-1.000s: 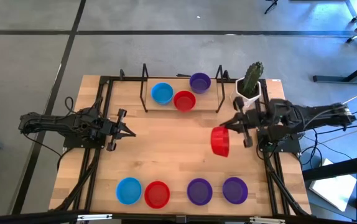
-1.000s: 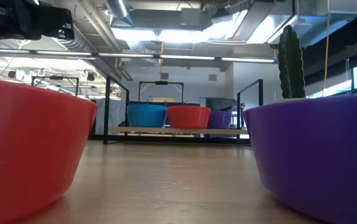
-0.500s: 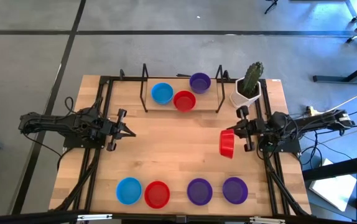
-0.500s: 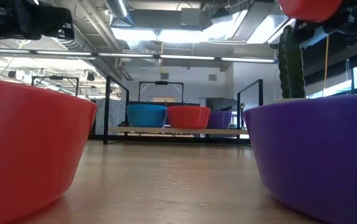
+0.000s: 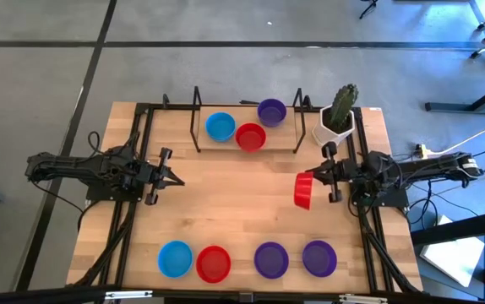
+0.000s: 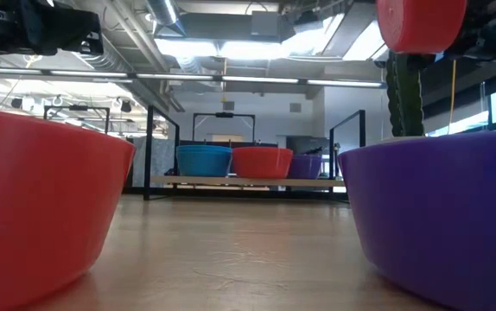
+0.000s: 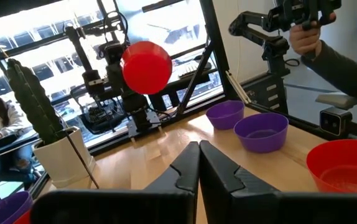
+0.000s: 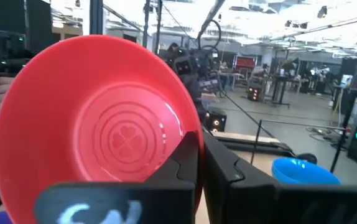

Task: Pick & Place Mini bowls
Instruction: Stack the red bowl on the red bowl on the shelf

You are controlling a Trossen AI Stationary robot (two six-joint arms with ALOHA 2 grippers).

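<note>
My right gripper (image 5: 314,178) is over the table's right half, shut on a red mini bowl (image 5: 302,192). That bowl shows high up in the low view (image 6: 421,24) and in the left wrist view (image 7: 146,66). My left gripper (image 5: 177,179) waits shut over the table's left half, touching nothing. Blue (image 5: 220,127), red (image 5: 250,136) and purple (image 5: 271,111) bowls stand on the far rack. Blue (image 5: 175,258), red (image 5: 214,263) and two purple (image 5: 270,260) (image 5: 318,257) bowls stand in a row along the near edge. My right gripper pinches the red bowl's rim (image 8: 195,140), with one finger (image 8: 177,169) on the inside of the wall and the other (image 8: 223,169) outside it. The fingers come level from the table's right. The bowl is lifted clear and stands on edge, its opening toward the right arm.
A white pot with a cactus (image 5: 337,118) stands at the far right corner, close behind the right arm. A black rack with upright posts (image 5: 196,118) (image 5: 299,118) stands at the far edge. A person's hand and sleeve (image 7: 309,37) show beyond the table.
My right gripper has come down with the red bowl, which has entered the low view from above. The bowl has tipped further onto its edge, so from above it shows narrower than before. It stays lifted and in the hold.
</note>
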